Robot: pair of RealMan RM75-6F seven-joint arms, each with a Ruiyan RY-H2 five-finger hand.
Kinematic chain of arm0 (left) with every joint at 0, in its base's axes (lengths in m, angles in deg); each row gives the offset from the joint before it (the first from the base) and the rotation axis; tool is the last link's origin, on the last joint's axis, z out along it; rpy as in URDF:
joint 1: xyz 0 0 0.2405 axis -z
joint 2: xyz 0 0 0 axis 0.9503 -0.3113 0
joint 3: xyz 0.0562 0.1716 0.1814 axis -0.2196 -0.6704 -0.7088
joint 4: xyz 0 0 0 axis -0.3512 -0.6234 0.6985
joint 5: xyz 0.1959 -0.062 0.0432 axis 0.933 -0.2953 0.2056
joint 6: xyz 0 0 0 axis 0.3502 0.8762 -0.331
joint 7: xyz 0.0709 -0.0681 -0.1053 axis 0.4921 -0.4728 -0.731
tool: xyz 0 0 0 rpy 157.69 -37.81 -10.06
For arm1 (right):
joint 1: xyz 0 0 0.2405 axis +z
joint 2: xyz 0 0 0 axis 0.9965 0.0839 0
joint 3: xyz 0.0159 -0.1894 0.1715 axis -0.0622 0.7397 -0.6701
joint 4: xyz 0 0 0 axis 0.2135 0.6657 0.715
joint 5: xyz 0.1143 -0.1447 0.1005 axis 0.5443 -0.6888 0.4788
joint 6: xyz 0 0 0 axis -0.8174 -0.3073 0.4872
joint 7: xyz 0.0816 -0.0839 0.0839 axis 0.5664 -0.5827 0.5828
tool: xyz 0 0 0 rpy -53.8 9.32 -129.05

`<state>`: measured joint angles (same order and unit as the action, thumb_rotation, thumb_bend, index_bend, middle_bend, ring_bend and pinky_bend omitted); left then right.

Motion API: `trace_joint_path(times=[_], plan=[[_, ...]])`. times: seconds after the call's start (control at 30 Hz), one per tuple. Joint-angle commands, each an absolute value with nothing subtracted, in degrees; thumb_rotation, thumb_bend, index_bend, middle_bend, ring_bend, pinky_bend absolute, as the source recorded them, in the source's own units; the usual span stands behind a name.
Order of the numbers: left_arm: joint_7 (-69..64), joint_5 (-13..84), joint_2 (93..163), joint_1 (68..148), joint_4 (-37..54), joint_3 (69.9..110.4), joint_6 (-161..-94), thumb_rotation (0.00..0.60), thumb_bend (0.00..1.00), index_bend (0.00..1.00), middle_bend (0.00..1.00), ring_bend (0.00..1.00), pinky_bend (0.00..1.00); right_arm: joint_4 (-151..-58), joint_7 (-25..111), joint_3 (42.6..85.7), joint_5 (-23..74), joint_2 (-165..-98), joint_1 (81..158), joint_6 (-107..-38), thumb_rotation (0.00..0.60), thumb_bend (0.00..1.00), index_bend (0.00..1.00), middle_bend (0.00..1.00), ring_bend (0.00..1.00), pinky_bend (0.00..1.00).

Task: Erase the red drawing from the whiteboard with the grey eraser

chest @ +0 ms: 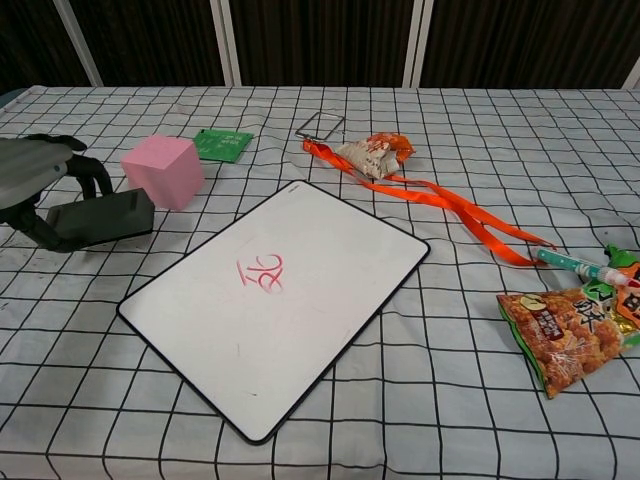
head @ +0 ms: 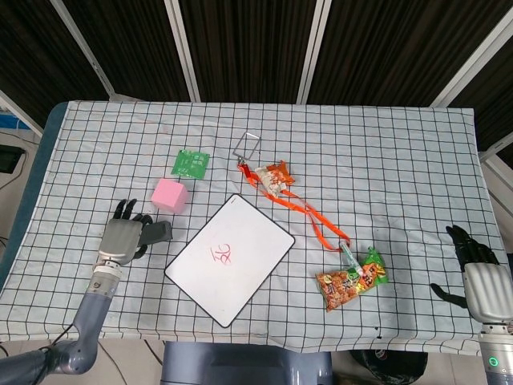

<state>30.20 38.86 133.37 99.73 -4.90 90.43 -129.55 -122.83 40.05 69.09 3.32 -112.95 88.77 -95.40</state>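
L hand (chest: 40, 185) at far left of table, fingers curled over the grey eraser (chest: 102, 217), thumb on near side: gripping it, and eraser looks tipped up slightly off the checked cloth (chest: 420, 400). Eraser sits just left of the whiteboard (chest: 330, 290), near the pink cube (chest: 163, 171); a green packet (chest: 222, 144) lies beyond the cube. Eraser prob light, rigid block w/ soft felt face; best held across long sides, top down, so flat face meets the board.

Whiteboard lies flat, angled, mid table. Red drawing (chest: 260, 272) small, left of board centre, untouched. Board is thin, stiff, smooth; could slide on the cloth under a hard wipe, so light pressure advisable.

Further right: wire clip (chest: 319, 125), snack pack (chest: 372, 152) w/ orange ribbon (chest: 470, 215), then a marker (chest: 575, 265) and chips bag (chest: 560, 335) at near right.

R hand (head: 479, 277) at right edge, well away from everything, fingers spread, holding nothing.
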Motion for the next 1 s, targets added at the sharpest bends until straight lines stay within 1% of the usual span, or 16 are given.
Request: trace_joint_path(times=[0.03, 0.17, 0.3, 0.33, 0.43, 0.57, 0.77, 1.0], plan=[[30.23, 41.52, 130.34, 100.1, -10.67, 91.74, -132.02, 0.6, 0.36, 0.38, 0.44, 0.01, 0.0, -122.9, 40.04, 69.11, 3.31, -112.95, 88.76, -95.4, 0.6, 0.15, 0.01, 0.12, 0.21, 0.22], [31.55, 43.43, 128.64, 101.9, -15.41, 93.14, -132.05, 0.6, 0.36, 0.38, 0.44, 0.01, 0.0, -122.97, 40.05, 69.08, 3.4, -112.94, 88.73, -95.45, 0.6, 0.16, 0.01, 0.12, 0.21, 0.22], [34.17, 42.97, 129.18, 104.9, -16.15, 94.48, -129.62, 0.6, 0.36, 0.38, 0.44, 0.01, 0.0, -122.98, 39.97, 69.08, 3.42, -112.96, 88.75, -95.4, 0.6, 0.16, 0.01, 0.12, 0.21, 0.22], [34.9, 42.28, 129.89, 106.11, -15.86, 94.78, -128.14, 0.6, 0.36, 0.38, 0.44, 0.01, 0.0, -122.99, 39.93, 69.06, 3.47, -112.98, 88.75, -95.39, 0.6, 0.16, 0.01, 0.12, 0.21, 0.22], [38.23, 39.56, 132.13, 109.42, -13.86, 95.1, -124.22, 0.6, 0.36, 0.38, 0.45, 0.01, 0.0, -123.03, 39.85, 69.0, 3.57, -113.04, 88.69, -95.52, 0.6, 0.16, 0.01, 0.12, 0.21, 0.22], [42.71, 37.08, 135.78, 112.94, -10.11, 94.69, -121.24, 0.6, 0.36, 0.38, 0.45, 0.01, 0.0, -123.07, 39.88, 68.99, 3.76, -113.04, 88.7, -95.37, 0.6, 0.16, 0.01, 0.12, 0.21, 0.22], [42.87, 35.83, 141.59, 116.07, -4.57, 94.83, -119.64, 0.6, 0.36, 0.38, 0.44, 0.01, 0.0, -123.02, 39.77, 68.95, 3.8, -113.05, 88.62, -95.54, 0.6, 0.16, 0.01, 0.12, 0.21, 0.22], [42.0, 35.87, 145.81, 117.83, 1.07, 93.5, -118.75, 0.6, 0.36, 0.39, 0.44, 0.01, 0.0, -122.91, 39.96, 68.96, 3.83, -112.97, 88.51, -95.65, 0.6, 0.16, 0.01, 0.12, 0.21, 0.22]])
